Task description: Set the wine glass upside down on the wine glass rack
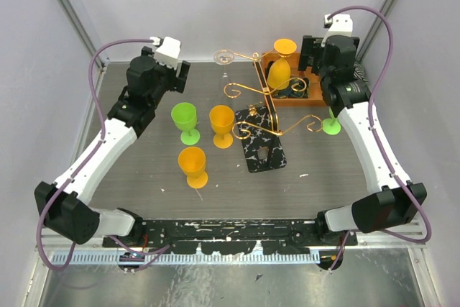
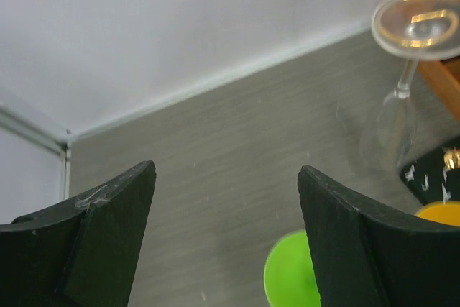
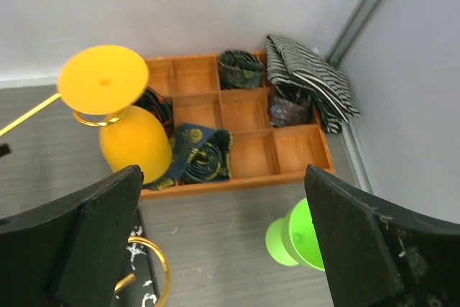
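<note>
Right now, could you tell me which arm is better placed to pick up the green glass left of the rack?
Left. The left gripper is open, just behind that green glass, whose rim shows between its fingers. The right gripper is beyond the rack, by the tray.

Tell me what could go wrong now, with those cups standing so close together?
The green glass and the orange glass beside it stand close, so the open left gripper reaching for one might tip its neighbour. A clear glass already hangs on the wine glass rack; bumping its wire arms could shake it off.
</note>
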